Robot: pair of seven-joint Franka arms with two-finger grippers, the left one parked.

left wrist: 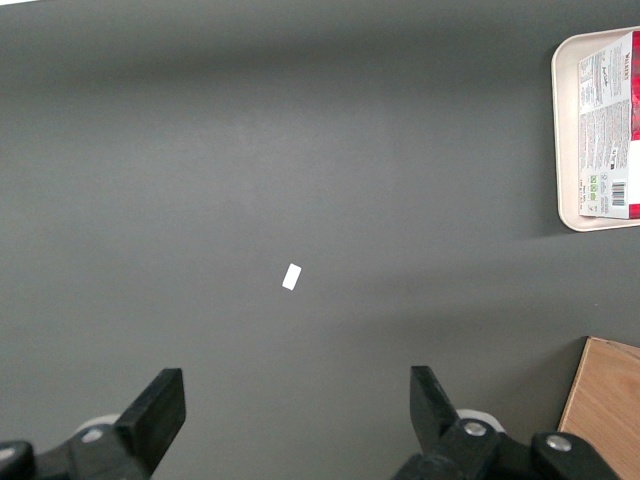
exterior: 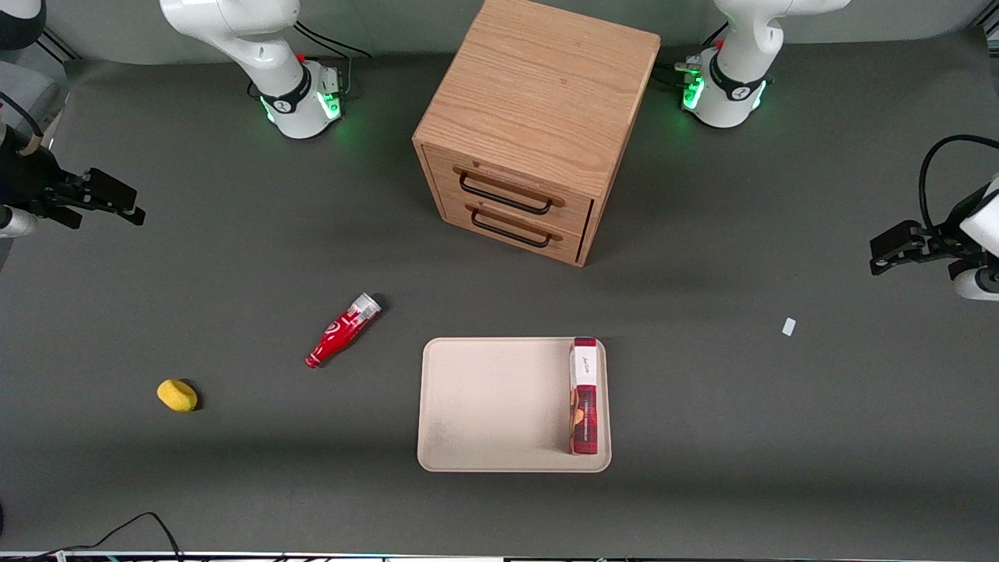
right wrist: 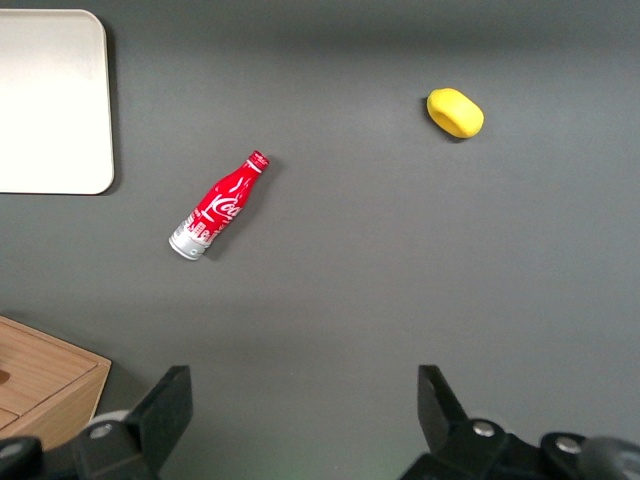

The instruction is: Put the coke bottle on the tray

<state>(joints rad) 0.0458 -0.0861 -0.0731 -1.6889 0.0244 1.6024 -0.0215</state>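
The coke bottle [exterior: 342, 331] lies on its side on the dark table, beside the tray toward the working arm's end, with its red cap pointing toward the front camera. It also shows in the right wrist view [right wrist: 218, 206]. The beige tray [exterior: 492, 406] lies flat in front of the drawer cabinet, and one end of it shows in the right wrist view [right wrist: 50, 100]. My right gripper [exterior: 129, 209] hangs at the working arm's end of the table, well apart from the bottle. The gripper [right wrist: 305, 385] is open and empty.
A red-and-white box [exterior: 583, 394] stands on the tray's edge nearest the parked arm. A yellow lump [exterior: 177, 395] lies nearer the front camera than the bottle. The wooden drawer cabinet [exterior: 538, 125] stands mid-table. A small white scrap [exterior: 789, 327] lies toward the parked arm's end.
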